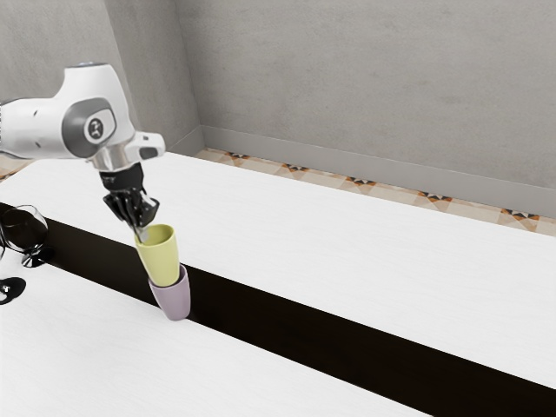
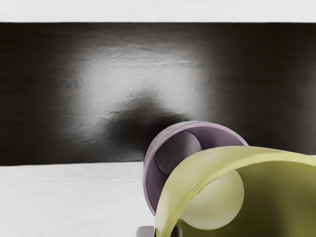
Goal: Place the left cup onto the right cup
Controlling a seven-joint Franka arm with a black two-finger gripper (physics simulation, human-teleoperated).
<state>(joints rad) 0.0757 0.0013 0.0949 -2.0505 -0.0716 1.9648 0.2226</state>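
Note:
A yellow-green cup hangs with its base resting in the mouth of a mauve cup, which stands upright at the edge of the table's dark stripe. My black gripper comes down from the exterior view's upper left and is shut on the yellow-green cup's rim, one finger inside and one outside. In the wrist view the yellow-green cup looms just under my hand. It covers part of the mauve cup, whose open mouth still shows beside it. The upper cup looks slightly offset and tilted.
A wide dark stripe runs across the white table. A clear wine glass stands at the exterior view's left edge, with another glass foot just below it. A grey wall closes off the back.

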